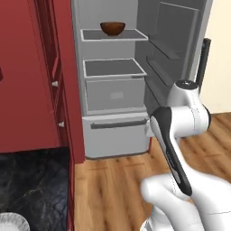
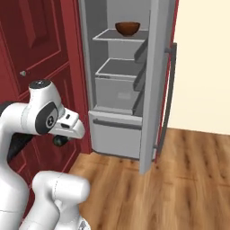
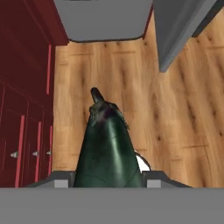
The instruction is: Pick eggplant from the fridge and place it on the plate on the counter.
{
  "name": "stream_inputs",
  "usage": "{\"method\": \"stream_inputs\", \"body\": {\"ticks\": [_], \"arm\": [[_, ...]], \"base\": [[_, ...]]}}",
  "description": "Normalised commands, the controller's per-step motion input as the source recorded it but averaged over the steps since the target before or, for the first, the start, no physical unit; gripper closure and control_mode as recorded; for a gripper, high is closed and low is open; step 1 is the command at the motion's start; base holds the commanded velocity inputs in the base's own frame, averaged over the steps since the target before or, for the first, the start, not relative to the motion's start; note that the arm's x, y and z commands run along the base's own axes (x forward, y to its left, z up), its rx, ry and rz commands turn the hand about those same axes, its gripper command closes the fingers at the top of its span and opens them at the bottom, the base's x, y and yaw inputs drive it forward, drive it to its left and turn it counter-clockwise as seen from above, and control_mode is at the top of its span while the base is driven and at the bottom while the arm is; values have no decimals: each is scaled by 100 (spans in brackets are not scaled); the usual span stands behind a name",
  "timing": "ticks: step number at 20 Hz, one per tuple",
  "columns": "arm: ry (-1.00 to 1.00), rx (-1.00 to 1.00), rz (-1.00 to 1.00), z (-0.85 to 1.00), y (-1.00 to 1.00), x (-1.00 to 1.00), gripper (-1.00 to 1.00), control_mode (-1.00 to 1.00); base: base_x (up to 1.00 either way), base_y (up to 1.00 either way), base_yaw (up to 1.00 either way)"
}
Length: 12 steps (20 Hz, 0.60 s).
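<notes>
Between open fridge [image 1: 113,90] and red cupboards [image 1: 31,76]: wood-plank floor [image 1: 113,189], cream wall [image 2: 202,67] at right. Fridge door [image 2: 155,85] swung wide; grey shelves, drawer below; brown bowl [image 1: 113,28] on upper shelf. Hand view: eggplant [image 3: 107,148], dark glossy, stem end pointing away, clamped in gripper [image 3: 107,175] above floor; fingertips visible on either side of it. Black marble counter [image 1: 31,189] at lower left, beside cupboards; plate [image 1: 13,222] rim on counter, probably only partly in frame
</notes>
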Motion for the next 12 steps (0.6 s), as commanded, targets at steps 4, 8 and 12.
{"method": "stream_inputs", "body": {"ticks": [4,8,12], "arm": [[0,0,0,0,0,0,100,100],[0,0,0,0,0,0,100,100],[0,0,0,0,0,0,100,100]], "base": [[-30,-9,37],[-8,-6,55],[-8,0,61]]}}
